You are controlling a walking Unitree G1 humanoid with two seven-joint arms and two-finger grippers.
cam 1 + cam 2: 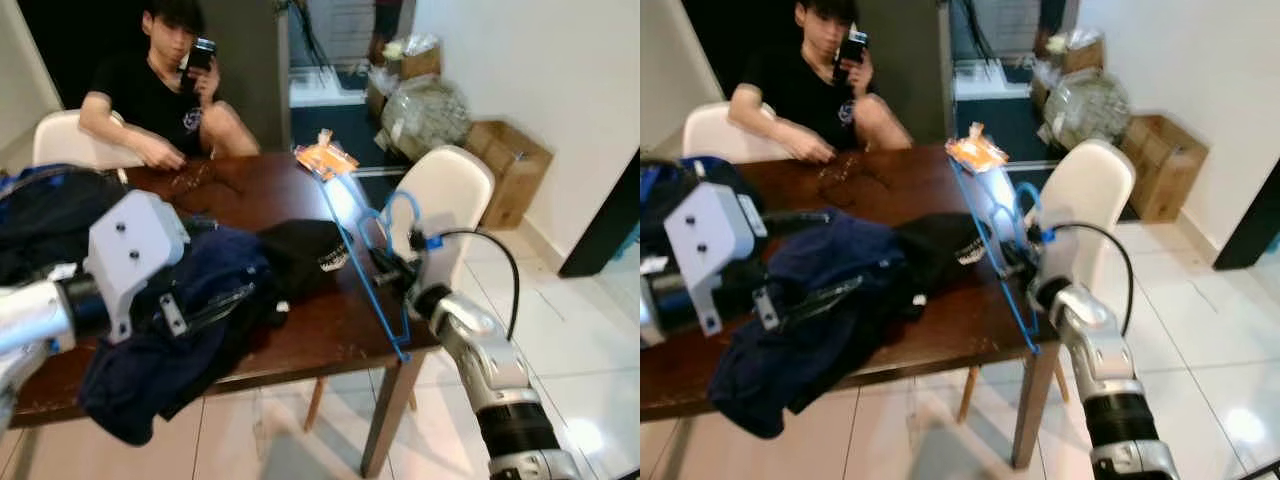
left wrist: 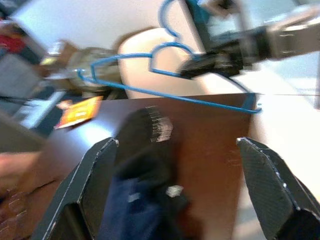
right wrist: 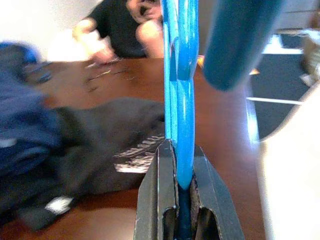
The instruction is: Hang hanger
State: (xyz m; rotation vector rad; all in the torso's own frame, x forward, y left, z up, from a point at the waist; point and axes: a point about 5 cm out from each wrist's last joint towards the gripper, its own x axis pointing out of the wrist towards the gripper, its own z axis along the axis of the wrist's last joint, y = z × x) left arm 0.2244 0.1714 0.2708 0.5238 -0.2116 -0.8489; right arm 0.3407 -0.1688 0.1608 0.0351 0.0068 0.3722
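Right wrist view: right gripper [image 3: 181, 187] clamps the blue hanger [image 3: 179, 95] above the table [image 1: 330, 325]; left gripper [image 2: 185, 185] gapes open over it.

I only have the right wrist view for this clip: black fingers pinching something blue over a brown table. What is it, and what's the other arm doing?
Observer: It's a blue wire hanger, held by the right gripper near the table's right edge.
Operator: And the left arm?
Observer: The left gripper hovers open above the dark clothes piled on the table.
Operator: Anyone nearby?
Observer: A person sits at the far side, holding a phone.
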